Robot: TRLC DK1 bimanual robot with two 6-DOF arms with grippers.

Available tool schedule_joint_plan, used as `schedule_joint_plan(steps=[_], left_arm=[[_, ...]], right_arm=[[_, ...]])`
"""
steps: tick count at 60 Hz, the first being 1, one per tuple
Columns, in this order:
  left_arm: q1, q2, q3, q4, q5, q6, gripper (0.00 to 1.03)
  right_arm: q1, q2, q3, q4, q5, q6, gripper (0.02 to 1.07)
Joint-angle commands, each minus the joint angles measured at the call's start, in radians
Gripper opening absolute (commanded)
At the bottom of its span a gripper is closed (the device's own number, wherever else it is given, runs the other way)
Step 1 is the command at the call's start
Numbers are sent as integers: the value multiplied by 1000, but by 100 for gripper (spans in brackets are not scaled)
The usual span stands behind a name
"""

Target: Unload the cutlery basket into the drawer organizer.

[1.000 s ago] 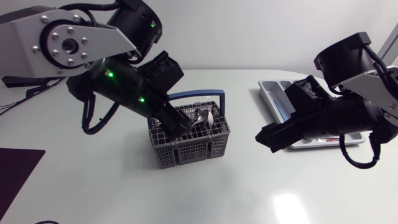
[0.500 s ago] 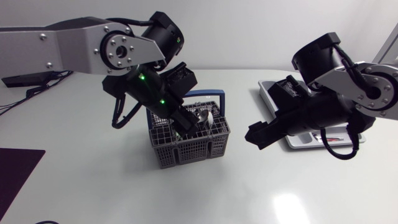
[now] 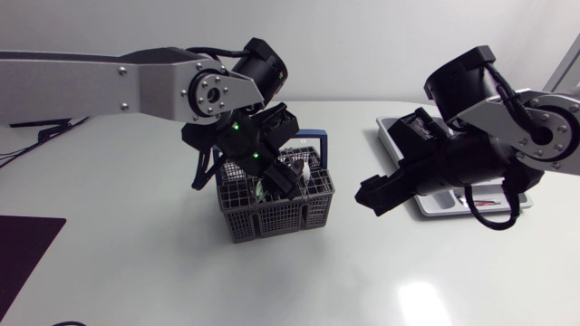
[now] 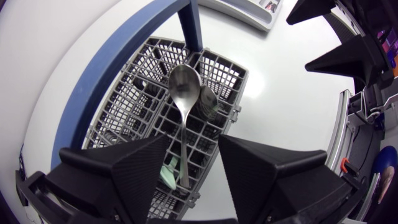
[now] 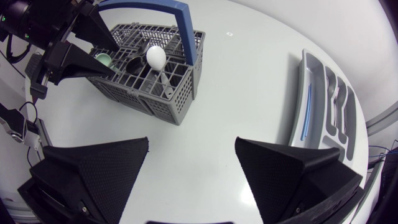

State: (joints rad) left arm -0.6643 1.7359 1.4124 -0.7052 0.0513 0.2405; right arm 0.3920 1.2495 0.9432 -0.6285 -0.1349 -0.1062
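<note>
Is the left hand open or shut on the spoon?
Open. In the left wrist view the spoon stands in the basket between the left hand's fingers, with gaps either side.

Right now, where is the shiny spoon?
In the left wrist view, the spoon stands bowl-up in the grey basket, on my left side, between the open fingers of the left gripper.
</note>
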Motion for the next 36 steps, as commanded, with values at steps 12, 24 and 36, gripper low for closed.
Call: schedule_joint_plan(steps=[12, 24, 36], left_arm=[[-15, 59, 17, 6, -28, -15, 49], [-58, 44, -24, 39, -110, -23, 49], [-78, 50, -58, 75, -160, -35, 49]], right_arm=[[8, -22, -38, 3, -5, -16, 102], [7, -36, -58, 6, -5, -23, 102], [4, -51, -83, 15, -6, -27, 102]])
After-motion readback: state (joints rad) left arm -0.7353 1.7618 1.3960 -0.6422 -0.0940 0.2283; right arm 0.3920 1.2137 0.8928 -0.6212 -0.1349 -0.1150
